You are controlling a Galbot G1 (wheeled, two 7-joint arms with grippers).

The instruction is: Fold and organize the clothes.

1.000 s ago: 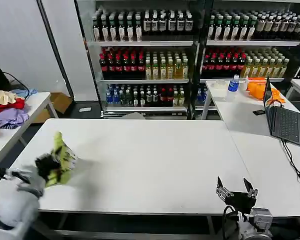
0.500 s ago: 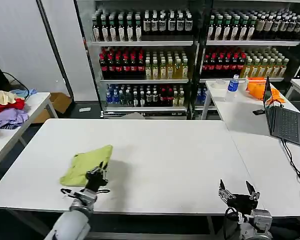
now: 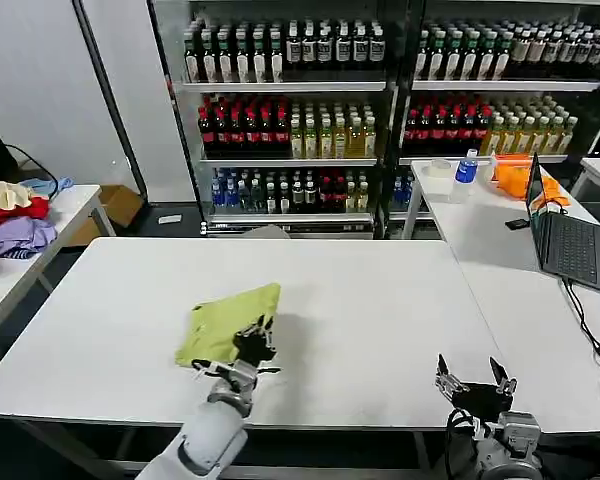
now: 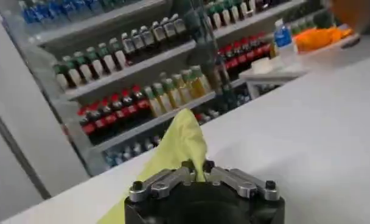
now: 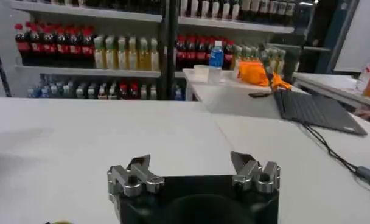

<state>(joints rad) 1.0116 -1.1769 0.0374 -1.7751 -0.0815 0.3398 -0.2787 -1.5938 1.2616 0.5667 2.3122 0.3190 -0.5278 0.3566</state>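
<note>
The lime yellow-green T-shirt point(image 3: 225, 323) lies spread fairly flat on the white table point(image 3: 360, 300), left of its middle. My left gripper point(image 3: 255, 340) sits at the shirt's near right edge and is shut on a pinch of the fabric. From the left wrist, the yellow-green cloth point(image 4: 176, 146) rises out from between the closed fingers of that gripper point(image 4: 197, 167). My right gripper point(image 3: 474, 378) hangs at the table's front right edge, open, with nothing between its fingers point(image 5: 139, 164).
A side table at the left holds a red, purple and cream garment pile point(image 3: 12, 215). At the right stands a table with a laptop point(image 3: 570, 240), an orange cloth point(image 3: 520, 178) and a bottle point(image 3: 467, 167). Drink shelves point(image 3: 380, 110) line the back wall.
My left gripper has carried the shirt rightward from the table's left front edge toward the middle, and the shirt now lies spread flatter. The right gripper has stayed in place.
</note>
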